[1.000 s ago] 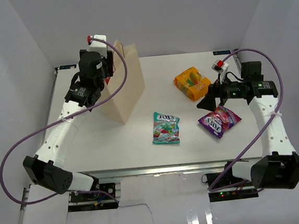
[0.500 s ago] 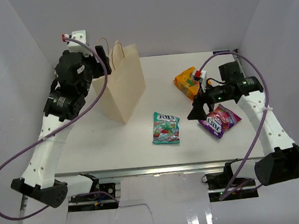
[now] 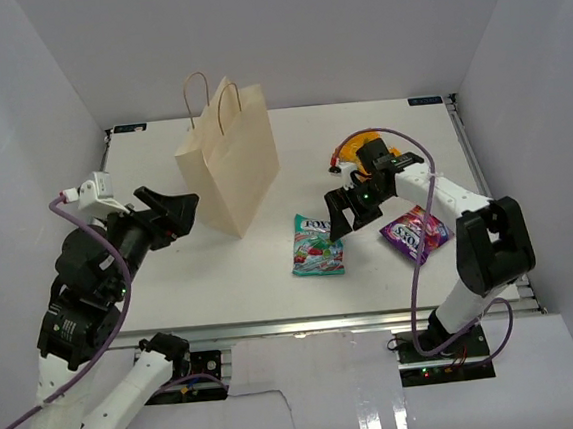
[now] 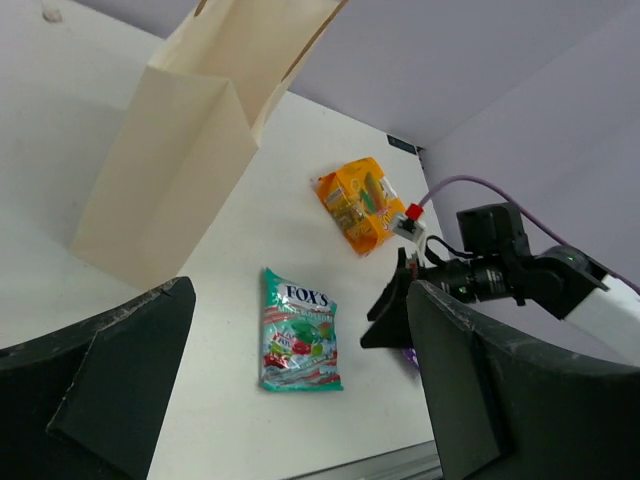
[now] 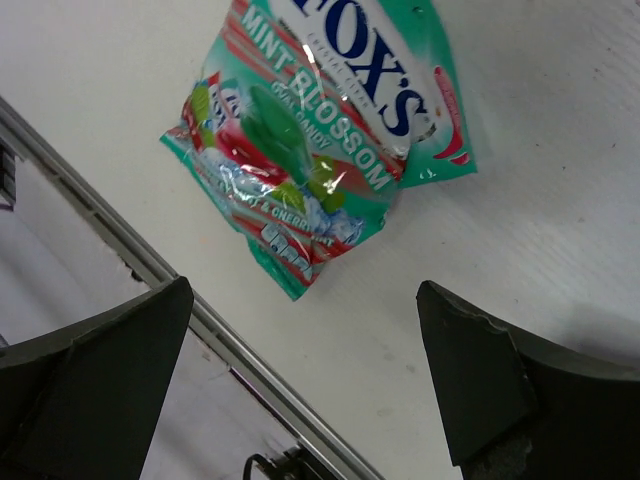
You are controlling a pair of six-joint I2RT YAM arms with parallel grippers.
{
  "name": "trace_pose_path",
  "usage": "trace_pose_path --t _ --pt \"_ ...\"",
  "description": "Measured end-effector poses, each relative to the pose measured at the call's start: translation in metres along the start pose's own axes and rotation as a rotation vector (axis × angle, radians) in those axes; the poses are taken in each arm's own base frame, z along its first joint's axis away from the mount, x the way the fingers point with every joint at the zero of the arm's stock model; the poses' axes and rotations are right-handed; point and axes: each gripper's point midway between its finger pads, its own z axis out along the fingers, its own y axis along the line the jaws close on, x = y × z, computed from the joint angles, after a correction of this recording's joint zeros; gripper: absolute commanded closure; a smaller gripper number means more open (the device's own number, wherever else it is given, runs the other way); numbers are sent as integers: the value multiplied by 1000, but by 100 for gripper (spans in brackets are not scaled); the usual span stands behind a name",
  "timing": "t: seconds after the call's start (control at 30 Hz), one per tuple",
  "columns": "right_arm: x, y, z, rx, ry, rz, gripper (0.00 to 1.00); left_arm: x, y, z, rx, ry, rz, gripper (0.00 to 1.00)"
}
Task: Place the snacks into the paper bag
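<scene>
status: empty right gripper [image 3: 340, 213], jaws spread, poised just above teal fox's packet [image 3: 317, 244], likely lining up a pick. paper bag [image 3: 230, 169] upright, mouth up for drops. left gripper [image 3: 181, 212] also spread, empty, parked well clear of bag. purple bag [image 3: 416, 233], orange pack [image 4: 358, 200] on table [image 3: 221, 270].

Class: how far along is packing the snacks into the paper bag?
Done: nothing visible; the paper bag stands upright, its inside hidden. In hand: nothing; left end effector and right end effector are open, the right facing the teal packet. Left: it, the purple packet and the orange pack lie on the table.
</scene>
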Motion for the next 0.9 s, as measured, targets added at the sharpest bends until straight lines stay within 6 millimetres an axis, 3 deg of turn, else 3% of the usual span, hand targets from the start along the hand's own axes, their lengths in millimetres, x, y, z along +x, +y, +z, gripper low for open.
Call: trace_pose_path --t 0.17,0.47,0.57,0.7,0.73,0.9 --pt "-3 -16 28 28 21 190 1 16 10 -11 -32 43 -69 2" --pt "-8 -28 53 19 5 347 24 27 15 -12 -62 82 -127 2" --pt "-2 -39 62 30 15 403 26 28 15 -12 -60 87 -134 2" --pt "5 -45 65 25 16 463 35 30 14 -12 -59 95 -140 2" --pt "5 -46 66 22 9 474 42 31 14 -11 -60 99 -141 2" --pt "4 -45 70 -20 -20 507 47 38 16 -7 -71 127 -144 2"
